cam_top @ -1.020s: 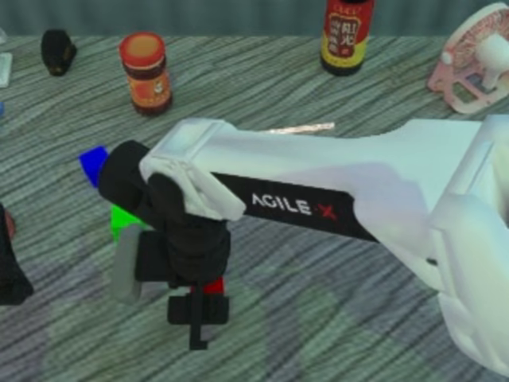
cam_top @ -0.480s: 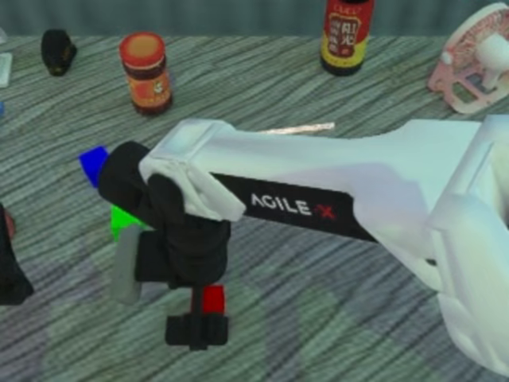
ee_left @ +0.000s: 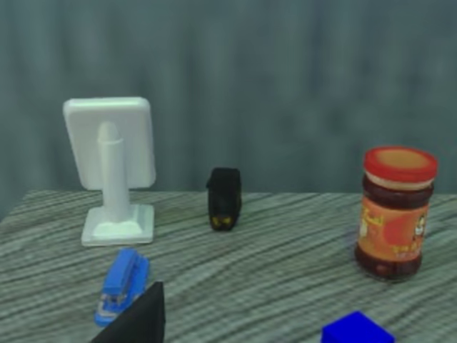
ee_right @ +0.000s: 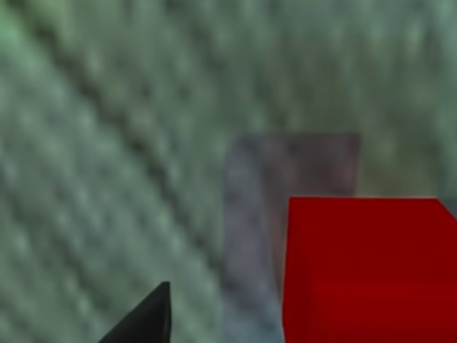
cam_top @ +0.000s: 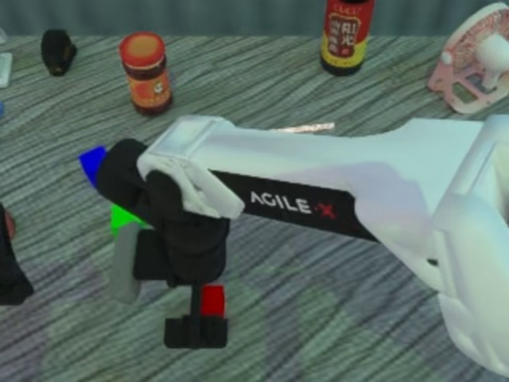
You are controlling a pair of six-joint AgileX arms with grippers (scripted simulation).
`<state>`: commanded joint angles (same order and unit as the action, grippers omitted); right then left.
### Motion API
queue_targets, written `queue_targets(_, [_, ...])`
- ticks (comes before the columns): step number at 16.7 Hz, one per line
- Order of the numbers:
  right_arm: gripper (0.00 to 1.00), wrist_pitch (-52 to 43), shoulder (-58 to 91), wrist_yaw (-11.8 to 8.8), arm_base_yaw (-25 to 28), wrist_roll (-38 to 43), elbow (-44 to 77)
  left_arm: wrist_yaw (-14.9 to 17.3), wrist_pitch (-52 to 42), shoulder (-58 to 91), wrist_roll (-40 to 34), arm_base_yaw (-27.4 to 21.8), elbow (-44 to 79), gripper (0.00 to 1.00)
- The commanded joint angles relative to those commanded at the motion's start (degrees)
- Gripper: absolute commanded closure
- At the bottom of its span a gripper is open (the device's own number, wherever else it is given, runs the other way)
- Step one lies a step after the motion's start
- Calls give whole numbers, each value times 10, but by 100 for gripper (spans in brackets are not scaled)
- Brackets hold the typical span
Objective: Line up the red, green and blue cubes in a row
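The red cube (cam_top: 212, 300) lies on the table near the front, left of the middle, right beside my right gripper (cam_top: 196, 330), which stands open just above it. In the right wrist view the red cube (ee_right: 368, 268) is apart from the one dark fingertip (ee_right: 153, 318) that shows. The green cube (cam_top: 121, 216) peeks out from under the right arm's wrist. Behind it, farther left, lies the blue cube (cam_top: 93, 161), also seen in the left wrist view (ee_left: 357, 330). My left gripper (cam_top: 8, 274) is parked at the left edge.
A red-lidded jar (cam_top: 145, 72) and a small black object (cam_top: 57, 50) stand at the back left. A dark sauce bottle (cam_top: 346, 36) is at the back middle, a pink fan (cam_top: 473, 68) at the back right. A blue stapler (ee_left: 121, 284) lies by a white stand (ee_left: 111, 168).
My right gripper has drawn towards the table's front edge, uncovering the red cube that it half hid one second ago. The cube has moved a little the same way. The left arm has not moved.
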<state>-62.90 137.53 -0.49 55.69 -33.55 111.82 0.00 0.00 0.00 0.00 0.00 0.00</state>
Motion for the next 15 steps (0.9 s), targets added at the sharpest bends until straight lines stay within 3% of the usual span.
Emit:
queue_targets(7, [0, -126, -22, 0, 2, -1, 100, 0, 0, 0, 0, 0, 0, 0])
queue_targets(15, [0, -104, -57, -4, -16, 6, 77, -1, -19, 29, -7, -5, 29, 0])
